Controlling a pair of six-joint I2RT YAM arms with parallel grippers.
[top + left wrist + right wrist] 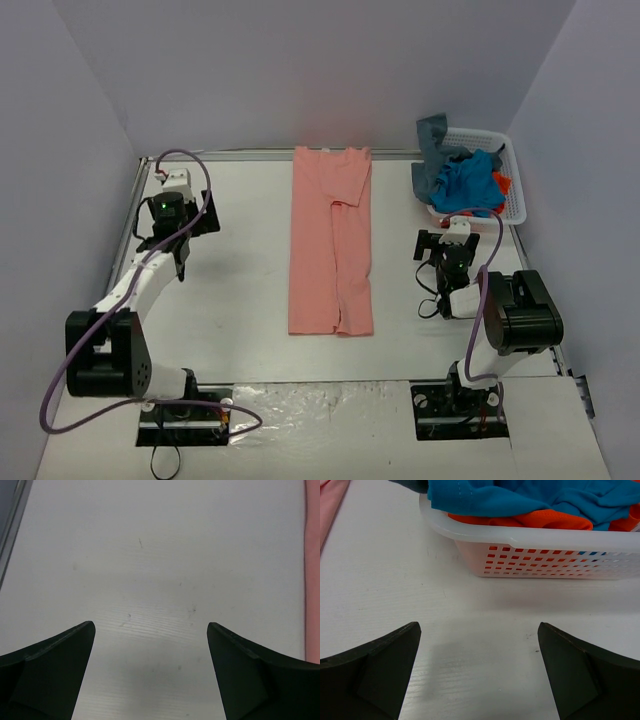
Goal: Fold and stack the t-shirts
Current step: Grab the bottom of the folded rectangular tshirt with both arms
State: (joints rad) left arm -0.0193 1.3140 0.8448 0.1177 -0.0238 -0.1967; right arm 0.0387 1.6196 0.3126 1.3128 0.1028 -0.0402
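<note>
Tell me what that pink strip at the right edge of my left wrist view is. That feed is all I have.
Observer: It is the salmon-pink t-shirt, lying flat in the middle of the table, folded lengthwise into a long narrow band.
Operator: Where are the other shirts?
Observer: Heaped in the white basket at the far right corner. The bright blue t-shirt is on top, the orange-red t-shirt is under it, and the grey-blue t-shirt hangs over the far left rim.
Operator: And the right end effector?
Observer: The right end effector is open and empty, over bare table just short of the basket's near wall.
</note>
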